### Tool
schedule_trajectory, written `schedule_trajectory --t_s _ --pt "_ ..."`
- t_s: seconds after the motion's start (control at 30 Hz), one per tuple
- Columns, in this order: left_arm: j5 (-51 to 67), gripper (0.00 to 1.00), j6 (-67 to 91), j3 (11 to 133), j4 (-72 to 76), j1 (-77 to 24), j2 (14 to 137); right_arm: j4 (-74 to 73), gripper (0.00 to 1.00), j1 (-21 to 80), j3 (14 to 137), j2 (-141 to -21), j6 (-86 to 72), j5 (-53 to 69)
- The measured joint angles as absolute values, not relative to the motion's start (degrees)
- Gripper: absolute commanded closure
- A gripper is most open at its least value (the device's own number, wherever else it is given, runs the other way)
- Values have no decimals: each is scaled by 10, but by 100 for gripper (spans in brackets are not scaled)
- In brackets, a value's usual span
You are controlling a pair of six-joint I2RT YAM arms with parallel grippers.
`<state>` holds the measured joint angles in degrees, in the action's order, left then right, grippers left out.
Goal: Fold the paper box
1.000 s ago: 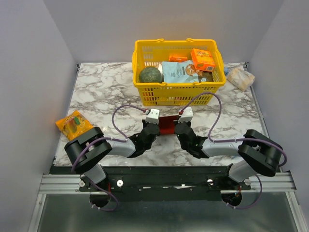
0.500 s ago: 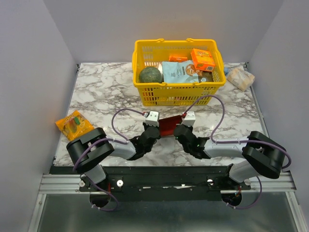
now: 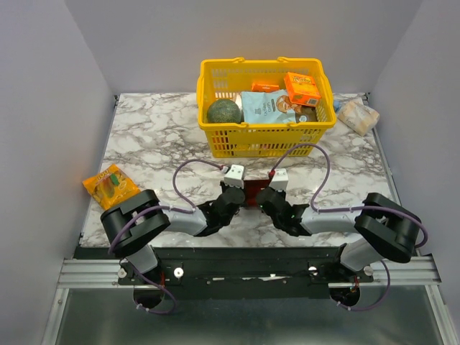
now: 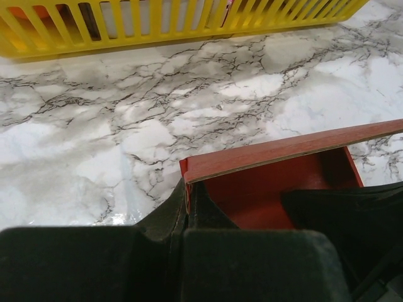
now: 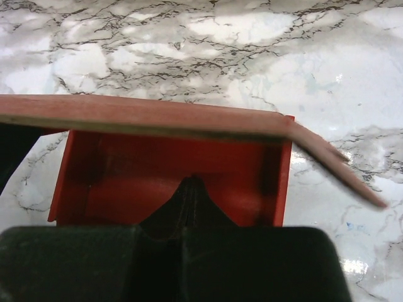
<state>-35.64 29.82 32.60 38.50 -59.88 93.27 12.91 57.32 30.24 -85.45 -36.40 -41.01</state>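
Note:
The red paper box [image 3: 254, 190] sits partly folded on the marble table between my two grippers. In the left wrist view the paper box [image 4: 271, 189] shows a raised panel and side walls, and my left gripper [image 4: 187, 196] is shut on its left wall. In the right wrist view the paper box [image 5: 126, 173] is open towards me, under a long panel with a bent flap at its right end. My right gripper [image 5: 192, 184] is shut, its tips inside the box; I see no cardboard between them. In the top view the left gripper [image 3: 241, 195] and right gripper [image 3: 265, 195] stand close together.
A yellow basket [image 3: 262, 141] stands just behind the box, holding a green round fruit [image 3: 223, 111], a blue packet [image 3: 264, 108] and an orange carton [image 3: 302, 88]. An orange snack packet [image 3: 109, 184] lies at the left. A wrapped item [image 3: 358, 115] lies at the back right.
My left gripper has moved slightly inward, and my right gripper has moved down and nearer me. The red box between them now looks narrower from above and sits slightly nearer me.

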Motion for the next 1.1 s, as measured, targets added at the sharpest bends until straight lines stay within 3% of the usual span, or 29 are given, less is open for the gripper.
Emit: schedule_trajectory --t_s 0.1,0.17,0.3,0.4,0.5,0.7,0.97,1.1 --pt "-356 100 277 331 364 -600 925 131 99 573 305 -855 -356 -399" --pt "-356 100 253 333 347 -600 917 131 93 573 310 -854 -344 -381" --pt "-352 100 194 342 303 -593 901 122 54 573 324 -816 -319 -323" --pt "-342 100 150 343 264 -579 879 110 37 573 335 -763 -305 -290" --pt "-328 100 117 337 228 -557 849 101 29 572 338 -716 -292 -269" --pt "-253 100 74 309 190 -498 784 93 35 485 339 -680 -241 -152" --pt "-185 100 57 299 180 -480 769 93 45 419 357 -758 -164 -42" --pt "-171 100 54 299 181 -479 769 101 45 402 373 -789 -131 -29"
